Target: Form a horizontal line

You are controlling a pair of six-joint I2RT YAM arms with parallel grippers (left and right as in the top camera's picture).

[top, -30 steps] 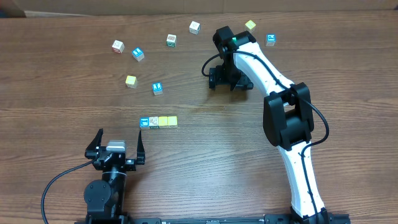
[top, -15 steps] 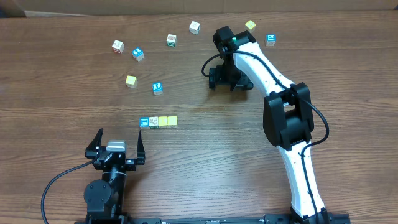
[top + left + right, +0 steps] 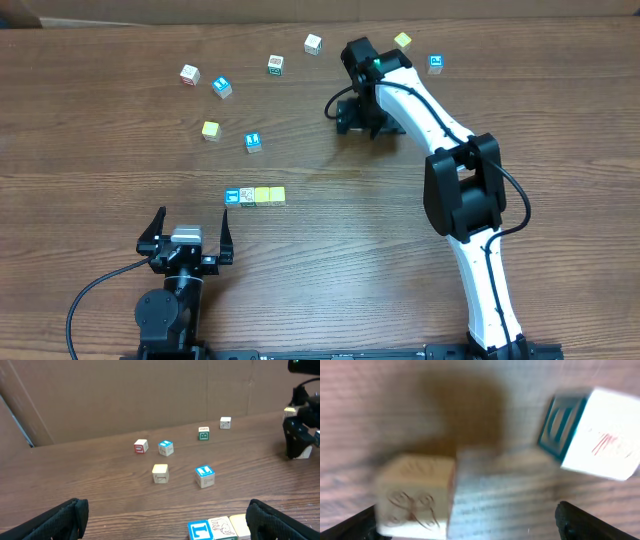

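Wood table (image 3: 100,160) — row (image 3: 254,196) of four cubes, ten loose cubes (image 3: 210,130).

A horizontal line (image 3: 254,196) of four tiny cubes is lying on the brown wooden tabletop (image 3: 330,250), left of centre. The cubes are sitting flat and upright, touching side to side in a straight row. Reading left to right, a blue-faced cube (image 3: 232,197) is showing a white icon, a white cube (image 3: 247,196) is carrying a printed mark, and then a first pale yellow cube (image 3: 262,195) and a second pale yellow cube (image 3: 277,195), both plain, are closing the row.
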